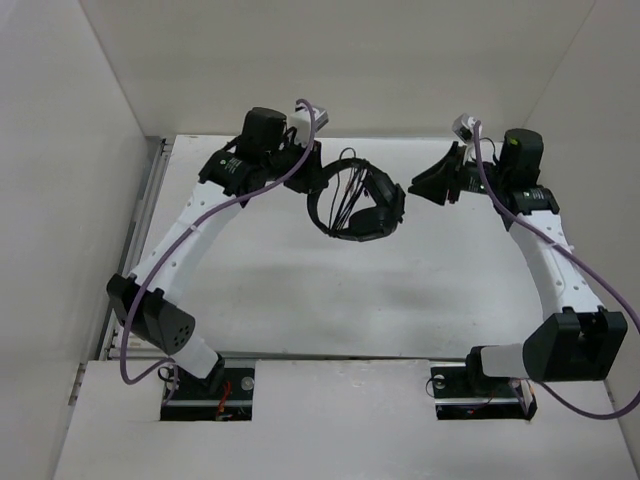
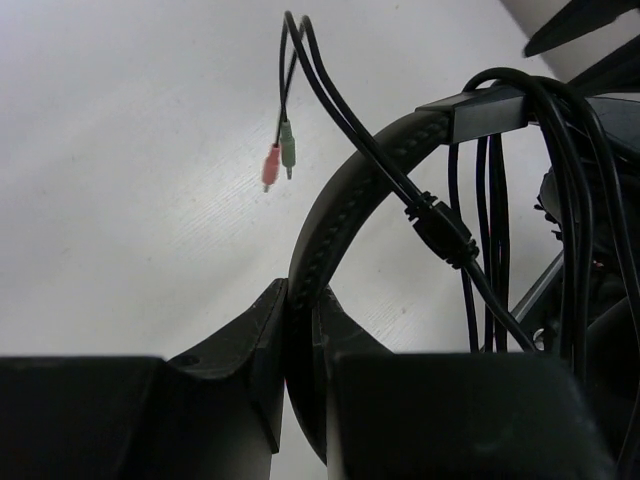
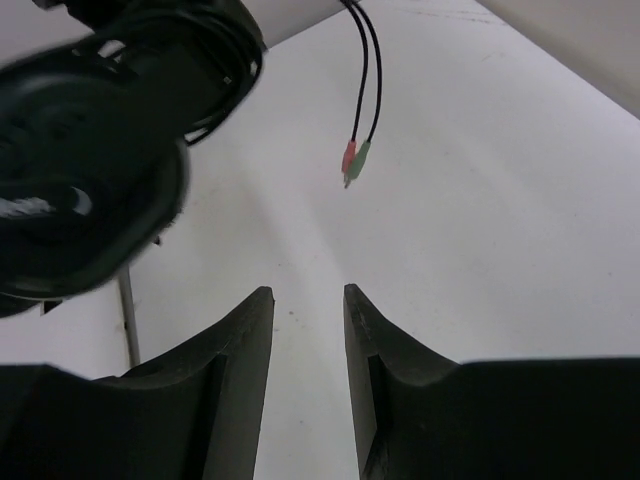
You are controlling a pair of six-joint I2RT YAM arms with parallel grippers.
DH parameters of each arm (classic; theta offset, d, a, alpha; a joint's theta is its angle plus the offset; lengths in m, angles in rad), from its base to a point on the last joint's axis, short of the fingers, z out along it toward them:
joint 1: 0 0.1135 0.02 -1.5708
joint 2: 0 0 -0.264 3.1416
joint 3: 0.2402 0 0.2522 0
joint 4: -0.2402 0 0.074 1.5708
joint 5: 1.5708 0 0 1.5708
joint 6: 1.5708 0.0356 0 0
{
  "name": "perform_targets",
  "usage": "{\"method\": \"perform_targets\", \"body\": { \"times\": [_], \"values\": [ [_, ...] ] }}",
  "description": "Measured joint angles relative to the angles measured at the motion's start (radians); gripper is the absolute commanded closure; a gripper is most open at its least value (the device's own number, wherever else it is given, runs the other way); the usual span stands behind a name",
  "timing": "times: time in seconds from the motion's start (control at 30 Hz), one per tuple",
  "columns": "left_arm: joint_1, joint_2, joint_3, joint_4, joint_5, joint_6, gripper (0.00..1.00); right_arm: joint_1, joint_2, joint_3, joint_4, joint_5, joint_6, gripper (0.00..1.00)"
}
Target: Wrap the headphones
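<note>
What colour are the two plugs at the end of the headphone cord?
Pink plug and green plug; clearest in left wrist view.

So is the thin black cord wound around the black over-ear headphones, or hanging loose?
Mostly wound: loops of the thin black cord cross the headphones' curved headband; only the end with pink and green plugs dangles free.

The flat white matte table [image 1: 300, 300] shows fine grain and faint scuffs on its top. A grey metal rail [image 1: 140, 230] runs along its edge at 9 o'clock. At 6 o'clock a white board [image 1: 340, 420] spans the near edge. The left black arm base [image 1: 208, 385] sits in a cut-out of the board at 7 o'clock, and the right black arm base [image 1: 482, 388] sits in another at 5 o'clock.
</note>
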Motion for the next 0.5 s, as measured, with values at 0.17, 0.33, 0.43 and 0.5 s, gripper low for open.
{"method": "perform_targets", "body": {
  "times": [0.17,0.33,0.43,0.5],
  "values": [
    [0.004,0.026,-0.134,0.087,-0.047,-0.014,1.0,-0.002,-0.078,-0.127,0.124,0.066,0.057,0.6],
    [0.007,0.089,-0.204,0.178,-0.123,-0.009,1.0,-0.034,-0.133,-0.193,0.241,0.111,0.125,0.6],
    [0.007,0.141,-0.231,0.24,-0.187,0.01,1.0,-0.053,-0.155,-0.221,0.29,0.139,0.151,0.6],
    [0.007,0.177,-0.247,0.278,-0.234,0.026,1.0,-0.062,-0.166,-0.237,0.31,0.157,0.159,0.6]
  ]
}}
